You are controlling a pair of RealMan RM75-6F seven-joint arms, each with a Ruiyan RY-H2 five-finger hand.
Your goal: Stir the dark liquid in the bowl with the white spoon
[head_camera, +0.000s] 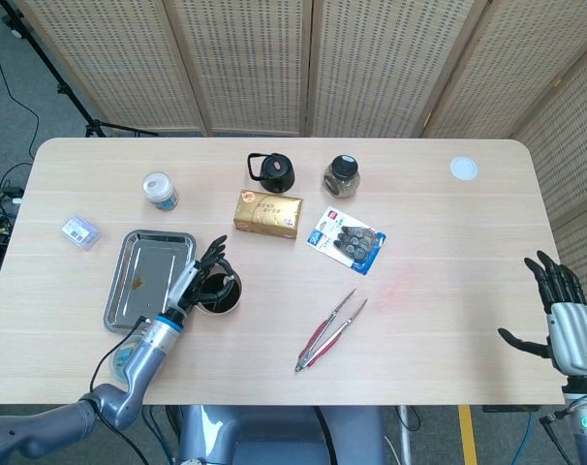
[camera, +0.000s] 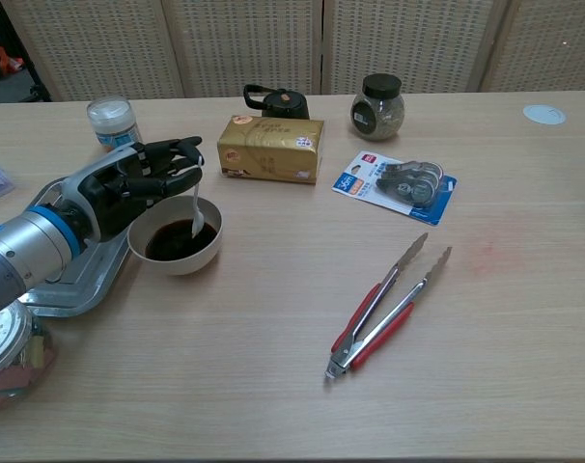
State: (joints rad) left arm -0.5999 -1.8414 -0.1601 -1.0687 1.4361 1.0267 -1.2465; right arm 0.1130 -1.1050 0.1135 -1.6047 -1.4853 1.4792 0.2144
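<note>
Your left hand (camera: 128,183) is over the near-left part of the light wooden table (camera: 524,318), its dark fingers (camera: 172,149) curled around the thin handle of the white plastic spoon (camera: 196,207), which hangs almost upright from that grasp. The spoon's tip dips into the dark liquid (camera: 180,241) inside the small white round bowl (camera: 175,260). In the head view the same hand (head_camera: 199,281) lies over the bowl (head_camera: 219,293), hiding much of its left rim. The bowl stands just beside the right edge of the rectangular metal tray (head_camera: 143,281), which lies flat to its left. Your right hand (head_camera: 568,325) is at the far right table edge, well apart from everything, with its fingers spread and nothing in them. Behind the bowl lies a gold rectangular box (camera: 271,148), and further back a black kettle (camera: 276,100) and a glass jar with a black lid (camera: 376,107). Red-handled metal tongs (camera: 384,307) lie toward the middle of the table.
</note>
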